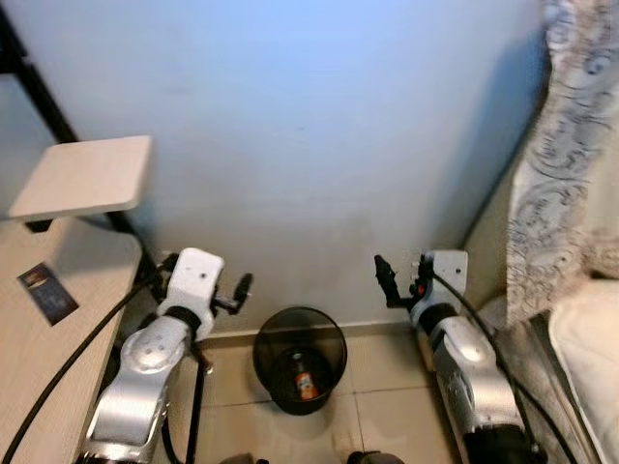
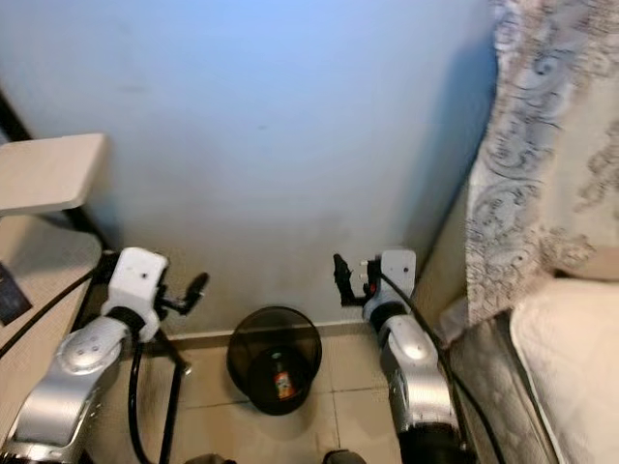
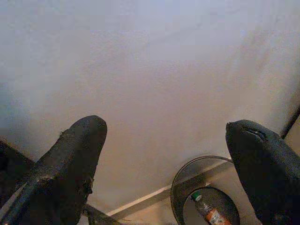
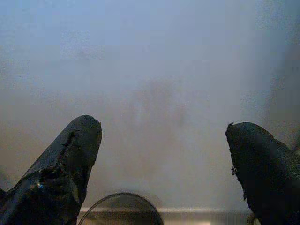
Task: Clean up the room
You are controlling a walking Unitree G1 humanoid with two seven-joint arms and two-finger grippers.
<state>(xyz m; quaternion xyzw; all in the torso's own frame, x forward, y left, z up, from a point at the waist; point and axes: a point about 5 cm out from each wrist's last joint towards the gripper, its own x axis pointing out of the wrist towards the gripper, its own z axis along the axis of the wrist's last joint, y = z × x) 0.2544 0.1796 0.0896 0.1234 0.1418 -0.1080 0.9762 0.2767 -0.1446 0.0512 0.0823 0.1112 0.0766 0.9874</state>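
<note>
A black mesh waste bin (image 1: 300, 360) stands on the tiled floor against the pale wall, between my two arms. Inside it lies a small bottle (image 1: 305, 383) with an orange label; the left wrist view shows the bottle (image 3: 209, 213) at the bin's bottom. My left gripper (image 1: 242, 288) is held up left of the bin, open, with nothing between its fingers (image 3: 75, 164). Right of the bin, my right gripper (image 1: 385, 280) is raised toward the wall, open and empty, its fingers (image 4: 65, 168) wide apart.
A light wooden desk (image 1: 39, 358) with a raised shelf (image 1: 82, 174) and a small dark card (image 1: 46, 290) sits at the left. A patterned curtain (image 1: 566, 145) and a white bed edge (image 1: 590, 358) are at the right. Black cables trail along both arms.
</note>
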